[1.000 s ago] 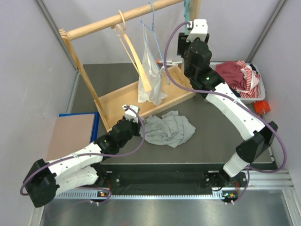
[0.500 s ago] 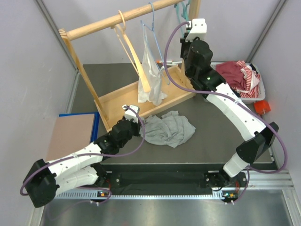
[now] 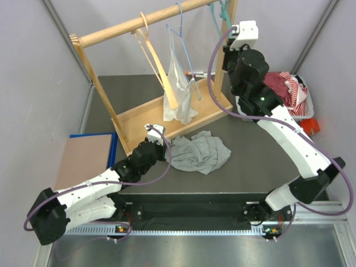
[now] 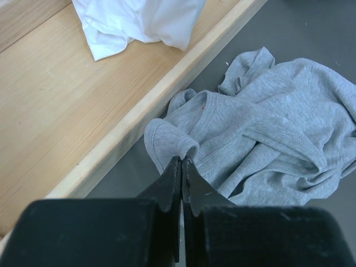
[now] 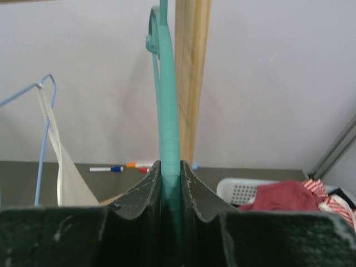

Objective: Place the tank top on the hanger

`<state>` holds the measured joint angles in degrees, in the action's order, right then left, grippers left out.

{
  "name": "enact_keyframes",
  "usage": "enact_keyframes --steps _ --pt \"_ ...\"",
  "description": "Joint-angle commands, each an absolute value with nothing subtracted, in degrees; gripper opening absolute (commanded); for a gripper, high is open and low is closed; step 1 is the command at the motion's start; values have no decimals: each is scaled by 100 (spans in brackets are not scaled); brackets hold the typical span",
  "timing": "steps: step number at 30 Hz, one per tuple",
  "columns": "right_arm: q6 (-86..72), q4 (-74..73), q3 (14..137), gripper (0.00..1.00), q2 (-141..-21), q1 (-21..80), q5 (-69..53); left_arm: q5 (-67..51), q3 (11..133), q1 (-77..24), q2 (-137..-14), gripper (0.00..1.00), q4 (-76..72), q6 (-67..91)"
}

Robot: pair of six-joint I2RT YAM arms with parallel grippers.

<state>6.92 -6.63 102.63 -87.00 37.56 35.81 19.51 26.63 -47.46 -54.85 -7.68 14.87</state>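
Observation:
The light grey tank top (image 3: pixel 200 153) lies crumpled on the dark table in front of the wooden rack. In the left wrist view the tank top (image 4: pixel 267 128) spreads to the right. My left gripper (image 4: pixel 182 159) is shut, pinching a raised fold at the garment's left edge. From above, the left gripper (image 3: pixel 168 148) sits low at that edge. The teal hanger (image 3: pixel 216 12) hangs at the rack's right end. My right gripper (image 5: pixel 171 166) is shut on the hanger (image 5: pixel 167 111), whose thin edge rises between the jaws to the hook. The right gripper (image 3: pixel 225 23) is raised near the rack's post.
The wooden rack (image 3: pixel 128 25) also carries a pale wooden hanger (image 3: pixel 156 61) and a light blue wire hanger (image 3: pixel 183 33) with a white cloth garment (image 3: pixel 179 92). A white basket (image 3: pixel 305 111) of red clothes stands at right. A blue-edged board (image 3: pixel 83 158) lies at left.
The right gripper has closed on the teal hanger, and the right arm has risen and swung right with it. The left arm and the tank top have not moved.

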Motion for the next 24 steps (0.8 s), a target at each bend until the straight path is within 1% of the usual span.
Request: enact_keyframes --steps 1,5,7,9,14,19,24 --pt "475 -378 9547 0 -7753 3876 3516 2109 2602 -4737 -5291 0 -958 1477" --pt "194 -544 8537 0 -6876 4077 3332 2171 2593 -4737 -5317 0 -976 1433" --pt "44 -720 8246 0 -6428 4139 3209 2206 2593 -4737 -5309 0 -975 1433" --pt "-315 -1062 7798 0 -6101 4218 3120 2258 2584 -4737 -5282 0 -967 1406" --pt "-869 -1817 6560 0 -4818 4298 2875 2531 2505 -4729 -5238 0 -1124 1319" --pt "-1511 -2644 5863 0 -3677 4307 2751 2768 2872 -4711 -5238 0 -950 1301" --pt "-1836 -3672 5642 0 -3182 4307 2225 3155 3392 -4597 -5440 0 -712 1222"
